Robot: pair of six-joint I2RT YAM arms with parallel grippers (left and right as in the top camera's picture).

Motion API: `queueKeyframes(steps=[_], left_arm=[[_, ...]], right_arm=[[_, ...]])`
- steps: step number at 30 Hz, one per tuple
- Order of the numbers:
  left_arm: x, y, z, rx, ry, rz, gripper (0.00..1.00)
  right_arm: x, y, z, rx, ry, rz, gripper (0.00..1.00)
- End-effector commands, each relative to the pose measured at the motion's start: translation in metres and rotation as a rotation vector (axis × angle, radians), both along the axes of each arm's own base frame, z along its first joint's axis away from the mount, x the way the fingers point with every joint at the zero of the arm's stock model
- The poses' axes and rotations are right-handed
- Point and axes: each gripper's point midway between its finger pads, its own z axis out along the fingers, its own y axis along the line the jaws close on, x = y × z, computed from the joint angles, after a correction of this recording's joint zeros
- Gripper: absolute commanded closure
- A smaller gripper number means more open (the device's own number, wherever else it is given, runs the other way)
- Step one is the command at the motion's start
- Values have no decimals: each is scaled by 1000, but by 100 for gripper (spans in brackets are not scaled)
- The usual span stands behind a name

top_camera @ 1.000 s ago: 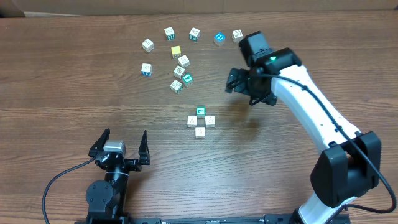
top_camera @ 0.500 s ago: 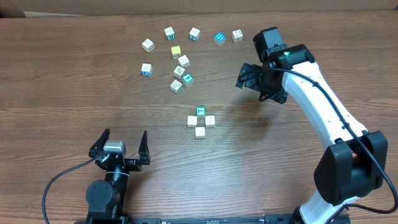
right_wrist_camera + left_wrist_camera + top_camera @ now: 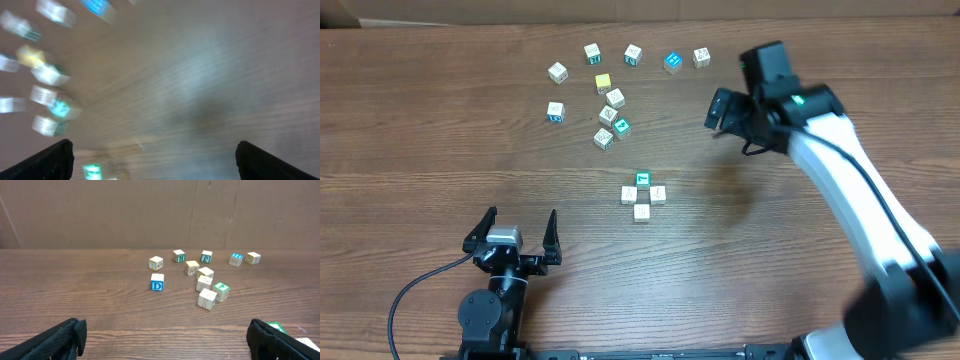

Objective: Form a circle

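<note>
Mid-frame on the table (image 3: pixel 420 150), well apart from scattered cubes (image 3: pixel 614 98) above and the wide-open, empty left gripper (image 3: pixel 518 226) and right gripper (image 3: pixel 722 110), the circle (image 3: pixel 642 194) is four huddled cubes, three whitish, one green-topped.

Site reads as robotics lab test bench: wood-grain table (image 3: pixel 420 150) w/ cardboard backdrop (image 3: pixel 150 210), left arm (image 3: pixel 490 310) & right arm (image 3: pixel 840 170) at near edge, black cable (image 3: pixel 415 290) trailing.

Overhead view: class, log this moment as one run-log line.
circle: four cubes tightly grouped, one green-topped | right claw: open, empty, right of scattered cubes | left claw: open, empty, away from all cubes
</note>
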Motion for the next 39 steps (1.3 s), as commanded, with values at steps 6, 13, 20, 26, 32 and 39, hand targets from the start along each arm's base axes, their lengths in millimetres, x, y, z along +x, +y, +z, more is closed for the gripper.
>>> queueKeyframes(steps=[6, 13, 20, 26, 32, 39], left_arm=[[0, 2, 0, 16, -3, 8, 0], [0, 2, 0, 16, -3, 8, 0], [0, 2, 0, 16, -3, 8, 0], [0, 2, 0, 16, -3, 8, 0], [0, 2, 0, 16, -3, 8, 0], [0, 2, 0, 16, -3, 8, 0]], right_arm=[[-46, -26, 77, -16, -513, 106, 0], [-101, -65, 60, -17, -719, 41, 0], [-141, -83, 32, -19, -860, -9, 0], [-153, -85, 4, -3, -905, -6, 0], [-156, -87, -6, 5, -969, -3, 0], [-159, -87, -20, 3, -954, 1, 0]])
